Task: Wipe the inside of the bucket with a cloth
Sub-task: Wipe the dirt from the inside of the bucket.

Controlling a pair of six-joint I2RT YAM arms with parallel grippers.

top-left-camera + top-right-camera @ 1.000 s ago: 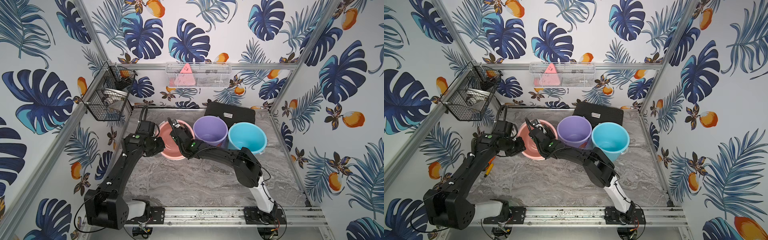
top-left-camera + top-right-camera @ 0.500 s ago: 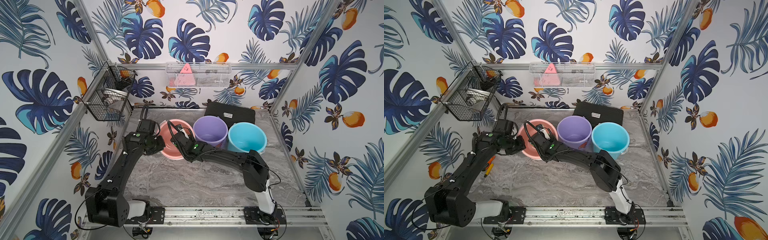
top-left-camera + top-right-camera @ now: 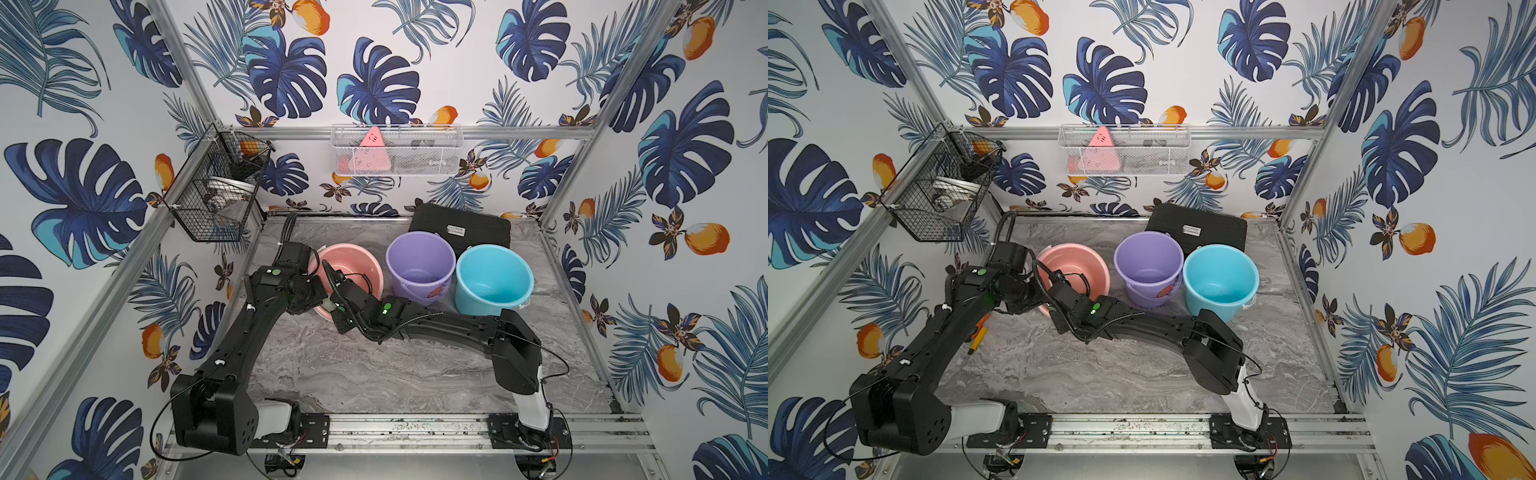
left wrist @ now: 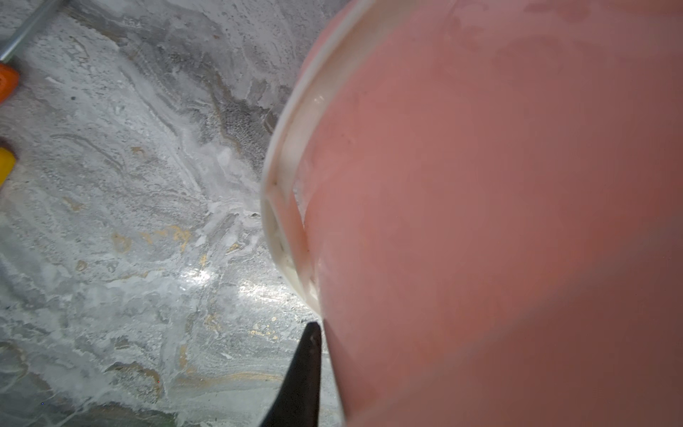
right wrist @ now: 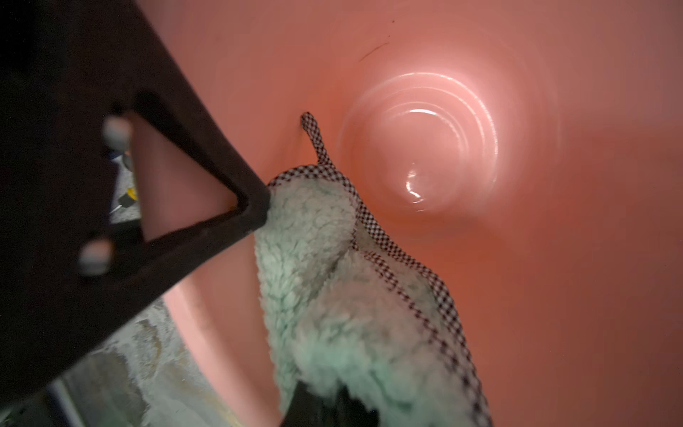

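Ok so, from where I'm standing, starting on the left: the left gripper (image 3: 321, 300) is clamped on the rim of the round pink plastic bucket (image 3: 357, 261). It holds the bucket about upright on the grey marble-look tabletop (image 3: 374, 374), mouth facing up. One black finger (image 4: 303, 373) lies flat against the outer wall, and I'd guess its mate is inside.

Down in the bucket, the right gripper (image 5: 327, 406) is pinched tight on the fluffy pale grey-green cloth with checked trim (image 5: 314, 277), which lies against the side wall close to the mouth. I'd call the wipe under way, not finished. The cloth isn't on the shiny bottom or the far wall, so those are probably left to do.

Further right, the lilac plastic bucket (image 3: 419, 253) and turquoise plastic bucket (image 3: 494, 266) stand upright with the right arm reaching across just in front of them.
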